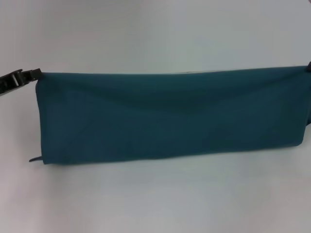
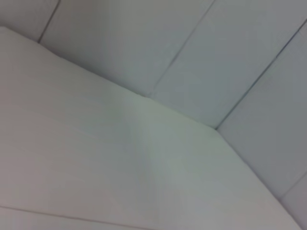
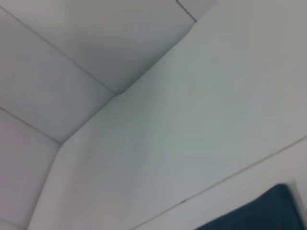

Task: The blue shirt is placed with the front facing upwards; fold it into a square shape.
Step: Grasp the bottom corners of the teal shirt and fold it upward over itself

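The white table [image 1: 155, 29] fills the head view, and the blue shirt [image 1: 170, 116] lies across its middle as a long band running from the left side to the right edge of the picture. The band is folded lengthwise, so only plain teal cloth faces up; no print, label or other writing can be read on it. Its far edge is straight and taut, while soft creases run slantwise across the front. A small dark tip of cloth pokes out at the near left corner.

The left gripper [image 1: 35, 74] is at the far left corner of the shirt, its black fingers pinched together on the cloth edge. The right gripper [image 1: 308, 67] barely shows at the far right corner, touching the shirt; I cannot tell how its fingers stand.

In the right wrist view a corner of the shirt [image 3: 259, 211] shows over the table [image 3: 182, 120].
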Robot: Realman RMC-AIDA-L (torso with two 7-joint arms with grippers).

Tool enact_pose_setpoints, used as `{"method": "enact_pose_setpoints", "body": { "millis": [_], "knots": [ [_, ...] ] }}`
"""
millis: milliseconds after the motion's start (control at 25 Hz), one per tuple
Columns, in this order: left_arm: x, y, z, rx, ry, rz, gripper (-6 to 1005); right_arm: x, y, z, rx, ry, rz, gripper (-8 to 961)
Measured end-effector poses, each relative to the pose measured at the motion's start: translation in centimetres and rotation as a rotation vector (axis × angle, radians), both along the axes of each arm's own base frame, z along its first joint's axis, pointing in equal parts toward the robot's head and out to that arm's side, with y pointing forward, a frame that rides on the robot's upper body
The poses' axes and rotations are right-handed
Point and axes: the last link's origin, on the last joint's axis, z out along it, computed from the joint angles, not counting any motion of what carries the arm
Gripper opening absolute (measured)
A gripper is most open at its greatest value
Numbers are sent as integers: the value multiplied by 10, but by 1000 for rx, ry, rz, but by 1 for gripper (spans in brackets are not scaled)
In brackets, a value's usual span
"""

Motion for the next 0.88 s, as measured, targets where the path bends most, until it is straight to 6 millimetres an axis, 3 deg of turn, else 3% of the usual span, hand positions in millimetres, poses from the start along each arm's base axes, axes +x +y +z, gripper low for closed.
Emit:
{"method": "enact_pose_setpoints", "body": {
  "millis": [520,880],
  "knots": [
    [-6,18,-22,45,73,88,23,-18,47,-29,26,-140,-34,59],
    [-6,28,-28,70,99,123,39,-21,66,-44,40,-236,-67,63]
  ]
}}
